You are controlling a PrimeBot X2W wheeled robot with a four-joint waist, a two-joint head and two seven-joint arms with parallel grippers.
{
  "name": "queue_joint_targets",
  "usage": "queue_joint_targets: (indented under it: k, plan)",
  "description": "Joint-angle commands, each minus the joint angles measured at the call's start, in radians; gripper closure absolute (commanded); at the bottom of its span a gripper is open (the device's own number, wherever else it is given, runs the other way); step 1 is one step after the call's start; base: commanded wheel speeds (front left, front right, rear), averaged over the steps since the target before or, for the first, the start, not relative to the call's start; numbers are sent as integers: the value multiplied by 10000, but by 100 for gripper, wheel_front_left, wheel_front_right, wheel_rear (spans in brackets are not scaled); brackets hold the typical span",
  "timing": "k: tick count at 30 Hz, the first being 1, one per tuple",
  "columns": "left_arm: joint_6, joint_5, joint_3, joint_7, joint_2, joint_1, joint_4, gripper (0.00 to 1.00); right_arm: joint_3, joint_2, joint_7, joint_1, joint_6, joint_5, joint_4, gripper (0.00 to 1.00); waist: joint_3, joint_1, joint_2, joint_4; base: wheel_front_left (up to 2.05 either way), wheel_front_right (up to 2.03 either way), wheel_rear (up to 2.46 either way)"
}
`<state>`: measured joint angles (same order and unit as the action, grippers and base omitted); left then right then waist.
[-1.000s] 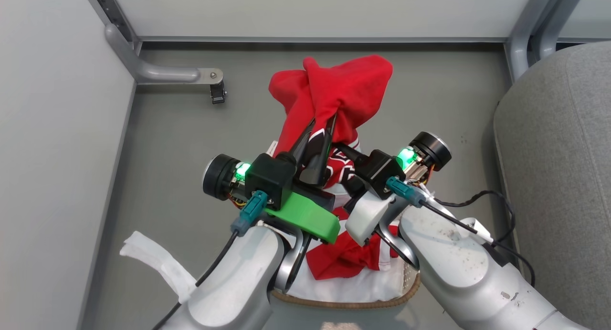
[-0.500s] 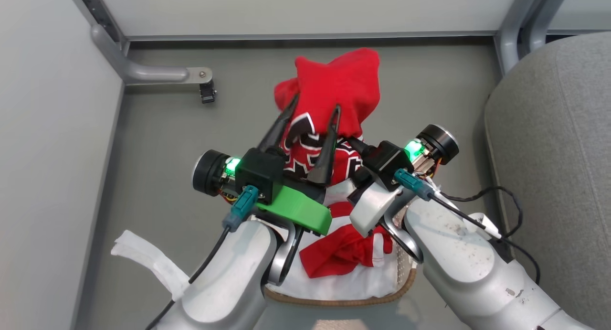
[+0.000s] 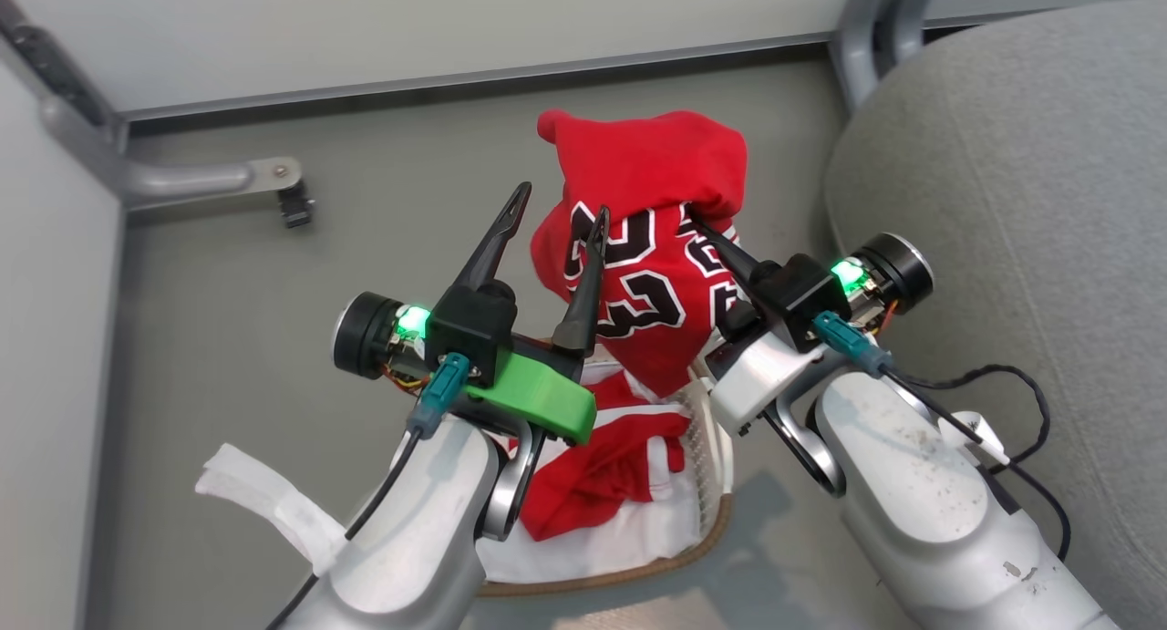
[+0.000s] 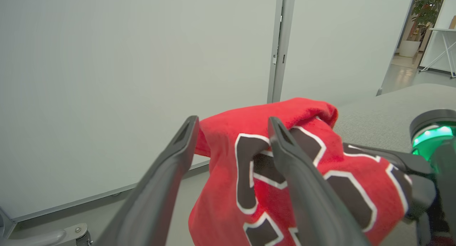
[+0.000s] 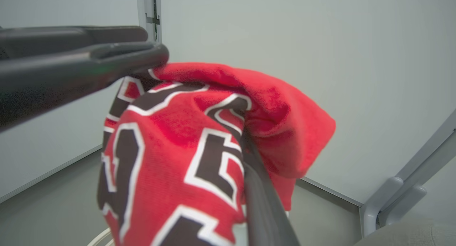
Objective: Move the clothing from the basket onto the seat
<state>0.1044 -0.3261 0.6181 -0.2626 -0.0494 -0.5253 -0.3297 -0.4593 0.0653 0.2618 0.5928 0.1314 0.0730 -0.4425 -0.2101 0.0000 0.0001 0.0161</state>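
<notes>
Jersey (image 3: 643, 265) hangs in the air above the basket (image 3: 707, 530), clear of its rim. It is pinched near its top fold by the right gripper (image 3: 700, 222), whose jaws are closed tight on the red cloth. From that pinch it droops toward the basket, so its long axis runs roughly vertical. The left gripper (image 3: 562, 201) stands above the basket's left side with its jaws spread wide, gripping nothing. One of its fingers crosses the jersey's edge, but I can't tell whether it touches. A striped garment (image 3: 602, 466) lies inside the basket on a white liner (image 3: 629, 543). The seat (image 3: 1003, 201) lies right of the basket, on the carrying arm's side. I'd judge the next move is a swing rightward, hem kept high.
</notes>
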Motion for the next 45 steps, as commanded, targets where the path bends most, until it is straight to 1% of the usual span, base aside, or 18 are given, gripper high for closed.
queue_joint_targets:
  k: [1,13,19,25,33,38,45]
  plan:
    - [-62,110,-42,-32,-29,131,-91,0,111,42,47,-222,-14,-21,91,100,6,0,-1,731,0,0,0]
    - [-448,571,-542,-21,-48,568,-486,0,509,34,48,-851,-14,141,514,100,222,0,-1,3013,0,0,0]
    - [-574,670,-621,-21,-41,751,-497,0,673,107,48,-1142,-14,174,723,100,279,0,-1,3844,0,0,0]
    - [-636,788,-702,-23,-40,854,-459,0,835,227,47,-1361,-14,239,985,100,168,0,-1,4448,0,0,0]
    - [-746,945,-710,-21,-39,774,-529,0,1089,520,48,-1198,-14,139,1316,100,-178,0,-1,4873,0,0,0]
    - [-787,1030,-676,-21,-39,569,-660,0,1488,880,48,-730,-14,-157,1205,100,-521,0,-1,4883,0,0,0]
    - [-857,1286,-708,-21,-119,284,-849,0,2244,1606,47,575,-14,-611,677,100,-1217,0,-1,4734,0,0,0]
